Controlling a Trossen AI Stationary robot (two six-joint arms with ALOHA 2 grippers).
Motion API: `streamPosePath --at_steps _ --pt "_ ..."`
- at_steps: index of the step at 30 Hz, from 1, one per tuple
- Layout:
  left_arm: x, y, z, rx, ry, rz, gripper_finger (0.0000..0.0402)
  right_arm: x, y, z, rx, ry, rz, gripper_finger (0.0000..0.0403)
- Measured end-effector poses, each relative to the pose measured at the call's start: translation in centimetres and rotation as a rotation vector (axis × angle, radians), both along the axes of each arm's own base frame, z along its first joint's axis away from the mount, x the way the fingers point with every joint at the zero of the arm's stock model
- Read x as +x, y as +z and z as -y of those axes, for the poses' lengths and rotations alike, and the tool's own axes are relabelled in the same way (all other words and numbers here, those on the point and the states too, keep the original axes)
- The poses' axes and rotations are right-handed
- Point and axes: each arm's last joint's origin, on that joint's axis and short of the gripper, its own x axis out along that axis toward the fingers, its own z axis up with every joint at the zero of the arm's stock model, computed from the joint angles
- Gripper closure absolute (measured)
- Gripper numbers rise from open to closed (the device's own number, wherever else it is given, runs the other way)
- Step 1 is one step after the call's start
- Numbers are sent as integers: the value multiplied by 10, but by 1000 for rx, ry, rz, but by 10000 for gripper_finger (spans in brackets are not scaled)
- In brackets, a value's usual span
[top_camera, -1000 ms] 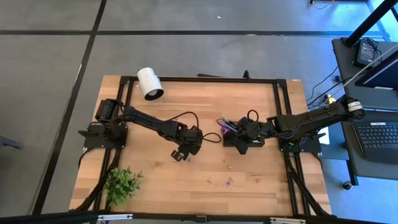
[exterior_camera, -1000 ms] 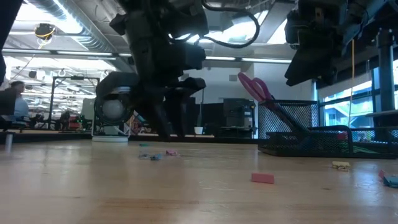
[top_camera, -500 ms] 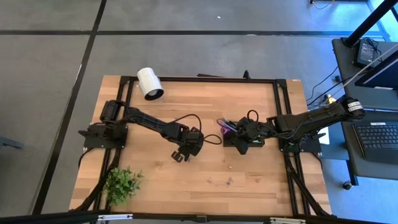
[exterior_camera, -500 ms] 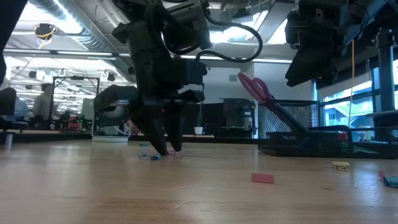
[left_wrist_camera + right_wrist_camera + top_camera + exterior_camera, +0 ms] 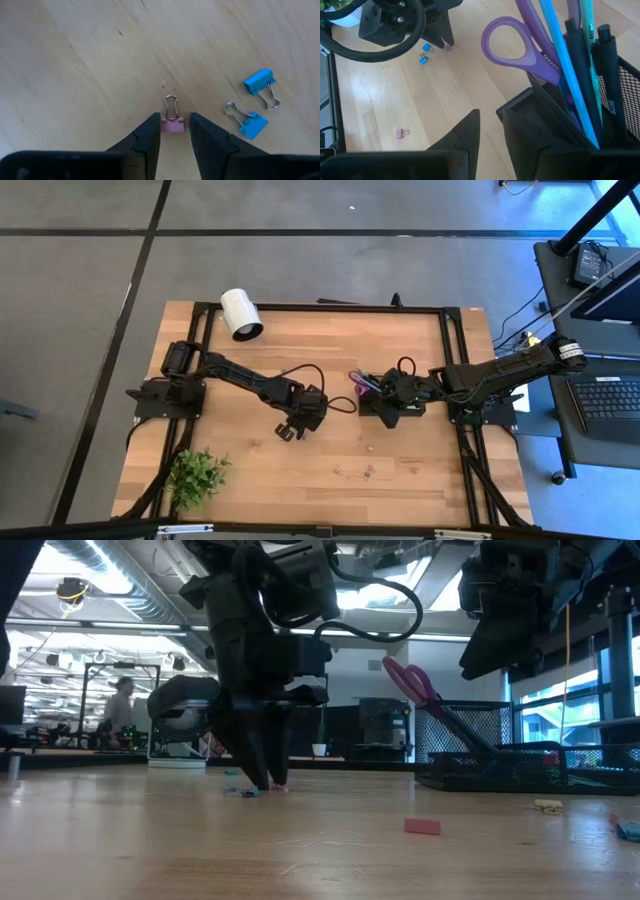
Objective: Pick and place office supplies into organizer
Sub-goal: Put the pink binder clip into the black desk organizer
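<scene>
A small pink binder clip (image 5: 171, 125) lies flat on the wooden table, its wire loop pointing away from my left gripper (image 5: 175, 124). That gripper stands tips-down over it near the table's middle (image 5: 291, 429), one finger on each side of the clip's body, slightly apart. Two blue clips (image 5: 260, 81) (image 5: 250, 125) lie beside it. The black mesh organizer (image 5: 560, 115) holds purple-handled scissors (image 5: 520, 45) and pens (image 5: 580, 60), standing slanted. My right gripper (image 5: 491, 122) hovers at the organizer's corner, narrowly open, nothing between its fingers. My left gripper comes from above, pointing down, with the pink clip's body (image 5: 165, 125) between its fingertips. One finger (image 5: 152, 131) stands right against the clip's side; a sliver of wood shows before the other. Whether it touches the clip, I cannot tell. The clip rests flat on the table.
Another pink clip (image 5: 400, 133) lies toward the table's near edge, with tiny items (image 5: 368, 472) around it. A white cylinder (image 5: 240, 313) lies at the far left and a potted plant (image 5: 197, 475) at the near left corner. My left arm's base stands between.
My left gripper has come down until its tips reach the table at the pink clip, then stayed there. In the low view its fingers have drawn closer together over the last half second. The clip has not moved.
</scene>
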Motion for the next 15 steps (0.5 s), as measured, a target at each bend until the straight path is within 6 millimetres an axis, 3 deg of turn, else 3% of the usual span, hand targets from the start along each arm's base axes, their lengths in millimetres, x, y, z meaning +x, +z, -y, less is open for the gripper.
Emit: streamPosePath --at_steps 15 --pt "1 6 -1 -89 90 17 338 0 0 0 1 0 0 313"
